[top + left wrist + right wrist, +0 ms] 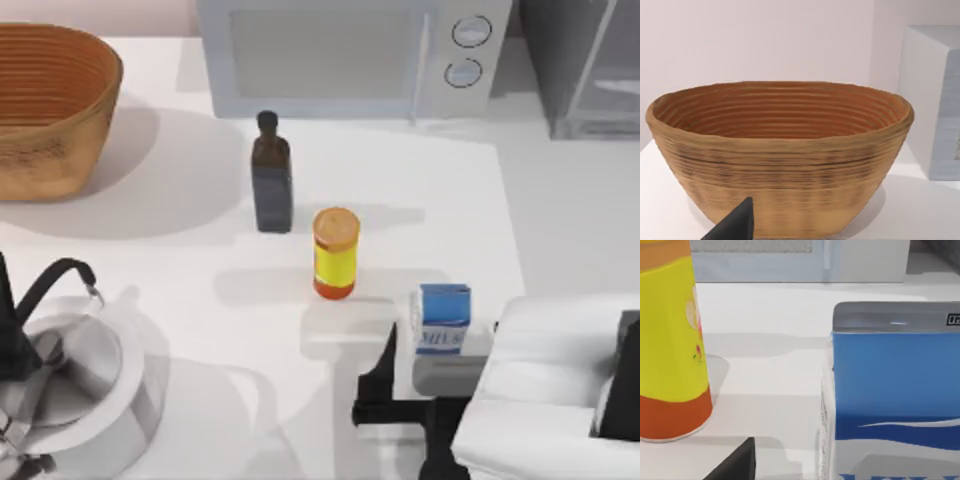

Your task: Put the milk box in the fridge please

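White bench (400, 180): milk box (443, 318) upright near right edge, right tool (400, 385) just short of it, open, empty. Risk: tipping it or clipping the yellow jar (335, 253). Left tool's (30, 350) jaw state unclear.

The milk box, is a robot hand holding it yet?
No. The right end effector is open just beside the milk box, not gripping it. The left end effector holds nothing.

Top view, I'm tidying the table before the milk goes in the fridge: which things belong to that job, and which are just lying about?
Belongs to the job:
- milk box
- fridge
- right gripper, close beside the milk box

Just lying about:
- yellow jar
- dark bottle
- basket
- microwave
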Robot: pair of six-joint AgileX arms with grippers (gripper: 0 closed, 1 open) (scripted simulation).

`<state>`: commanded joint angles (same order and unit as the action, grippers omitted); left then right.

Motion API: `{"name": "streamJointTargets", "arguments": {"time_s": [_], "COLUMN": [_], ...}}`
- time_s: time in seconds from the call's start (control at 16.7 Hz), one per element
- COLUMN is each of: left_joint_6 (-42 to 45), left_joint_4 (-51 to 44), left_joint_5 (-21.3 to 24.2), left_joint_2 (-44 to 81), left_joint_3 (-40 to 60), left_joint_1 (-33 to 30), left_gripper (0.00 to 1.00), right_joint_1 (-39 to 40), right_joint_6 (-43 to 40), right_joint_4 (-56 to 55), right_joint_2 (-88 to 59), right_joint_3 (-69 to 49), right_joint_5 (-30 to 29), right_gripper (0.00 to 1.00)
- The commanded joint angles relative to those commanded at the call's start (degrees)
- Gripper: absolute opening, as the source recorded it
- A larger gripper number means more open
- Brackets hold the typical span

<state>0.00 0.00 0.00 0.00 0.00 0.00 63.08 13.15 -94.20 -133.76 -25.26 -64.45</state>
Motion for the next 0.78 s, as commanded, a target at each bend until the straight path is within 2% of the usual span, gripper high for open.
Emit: {"name": "streamJointTargets", "arguments": {"time_s": [0.24, 0.6, 0.78], "left_joint_6": [0.00, 0.00, 0.00], "left_joint_4": [0.00, 0.00, 0.00], "left_joint_5": [0.00, 0.00, 0.00], "left_joint_2": [0.00, 0.00, 0.00], "left_joint_3": [0.00, 0.00, 0.00], "left_joint_1": [0.00, 0.00, 0.00], "left_gripper": [1.00, 1.00, 1.00], "right_joint_1": [-1.03, -8.70, -9.32], "right_joint_6": [-0.49, -3.76, -3.97], "right_joint_4": [0.06, 0.15, 0.19], "right_joint_2": [-0.05, -2.33, -2.52], "right_joint_3": [-0.48, -5.82, -6.23], "right_joint_5": [0.93, 8.45, 9.07], "right_gripper": [1.00, 1.00, 1.00]}}
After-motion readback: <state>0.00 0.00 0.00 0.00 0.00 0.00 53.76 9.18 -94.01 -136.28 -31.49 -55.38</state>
